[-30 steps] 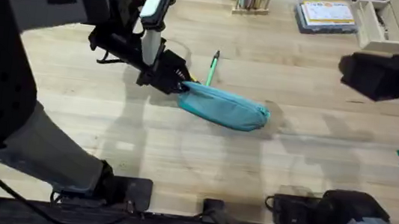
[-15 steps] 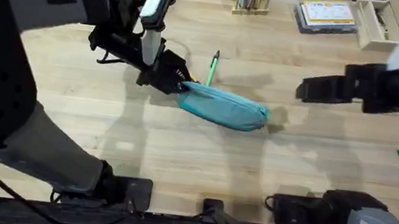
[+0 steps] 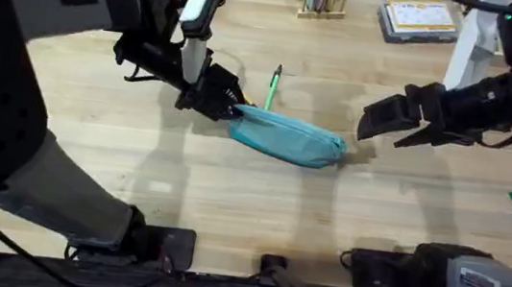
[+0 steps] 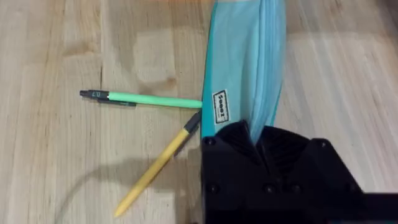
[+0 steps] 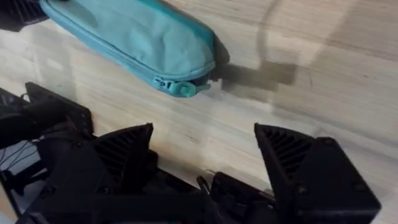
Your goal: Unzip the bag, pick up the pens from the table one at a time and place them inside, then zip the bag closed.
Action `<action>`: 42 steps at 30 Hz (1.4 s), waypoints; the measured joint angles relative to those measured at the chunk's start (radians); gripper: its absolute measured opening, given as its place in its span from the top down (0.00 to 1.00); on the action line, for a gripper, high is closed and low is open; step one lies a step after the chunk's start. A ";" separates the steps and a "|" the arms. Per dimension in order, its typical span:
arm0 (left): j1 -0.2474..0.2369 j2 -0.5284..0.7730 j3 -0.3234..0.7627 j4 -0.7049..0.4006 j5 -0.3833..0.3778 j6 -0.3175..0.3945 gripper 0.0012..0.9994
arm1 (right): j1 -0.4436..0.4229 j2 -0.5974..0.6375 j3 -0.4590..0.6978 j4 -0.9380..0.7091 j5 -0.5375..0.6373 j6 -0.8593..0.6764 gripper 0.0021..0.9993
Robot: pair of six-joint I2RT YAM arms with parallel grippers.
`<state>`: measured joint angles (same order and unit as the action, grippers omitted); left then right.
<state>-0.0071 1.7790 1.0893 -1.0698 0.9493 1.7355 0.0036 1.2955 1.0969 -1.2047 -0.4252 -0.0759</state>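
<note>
The soft teal fabric pouch (image 3: 288,137) is pinched at its left end by the left pincer (image 3: 225,102); the right pincer (image 3: 385,128), wide open and empty, should next take the zipper pull (image 5: 184,89).

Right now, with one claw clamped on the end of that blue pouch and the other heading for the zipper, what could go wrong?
The zipper pull is small and lies flat at the bag's far end, so the open right gripper could close on fabric instead. The left gripper pinches only the bag's tip, so a hard tug might slip it free. The green pen and yellow pen lie against the bag, so dragging it could scatter them.
</note>
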 joint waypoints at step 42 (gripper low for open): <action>0.000 0.000 0.000 0.000 0.000 0.000 0.96 | 0.013 0.007 -0.244 0.296 -0.289 -0.076 0.00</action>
<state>-0.0071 1.7791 1.0893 -1.0698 0.9493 1.7355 0.0168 1.3029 0.8532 -0.9089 -0.7139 -0.1521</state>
